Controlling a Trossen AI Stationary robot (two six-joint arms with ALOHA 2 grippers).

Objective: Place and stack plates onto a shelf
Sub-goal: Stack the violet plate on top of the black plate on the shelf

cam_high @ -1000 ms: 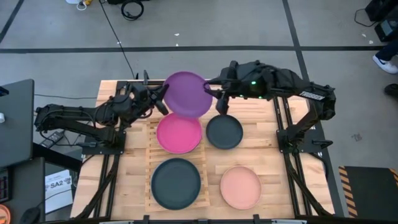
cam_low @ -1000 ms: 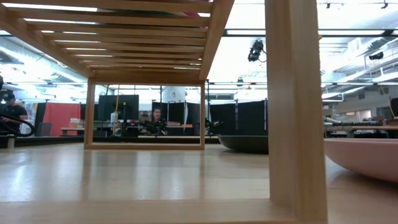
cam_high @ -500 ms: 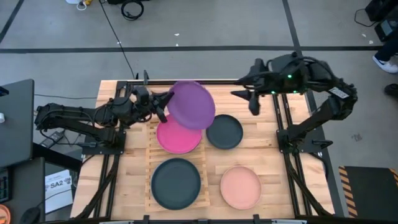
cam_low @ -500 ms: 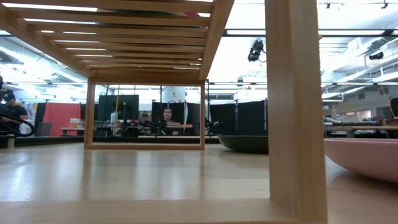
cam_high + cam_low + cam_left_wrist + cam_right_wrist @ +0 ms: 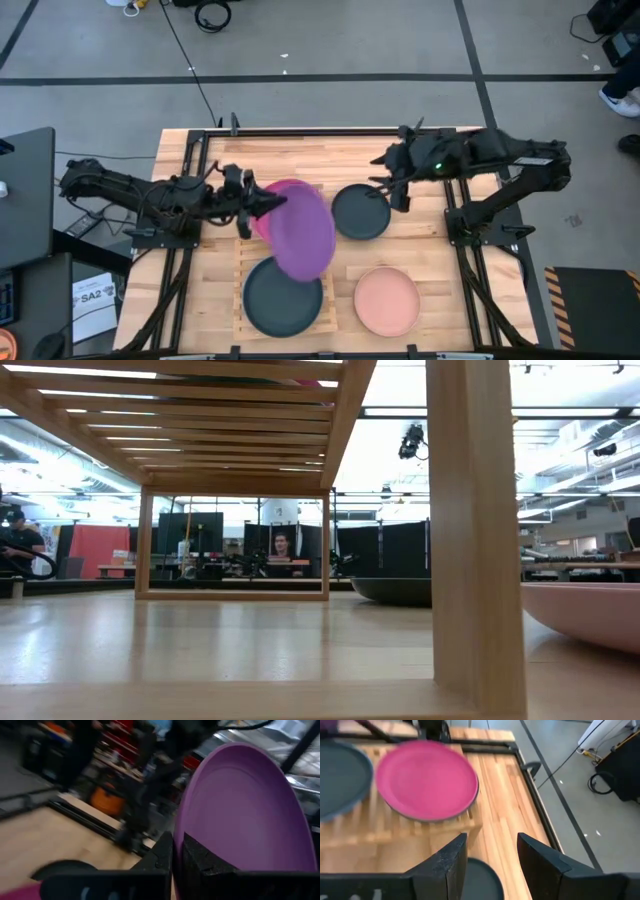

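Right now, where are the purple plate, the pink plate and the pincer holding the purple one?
Purple plate (image 5: 305, 232): high view, centre of its face.
Pink plate (image 5: 426, 779): right wrist view, middle of its face.
Left pincer (image 5: 252, 203): high view, fingertips clamped on the purple plate's rim.

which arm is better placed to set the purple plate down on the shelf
Left. Its pincer is shut on the purple plate above the shelf; the right pincer is open and empty.
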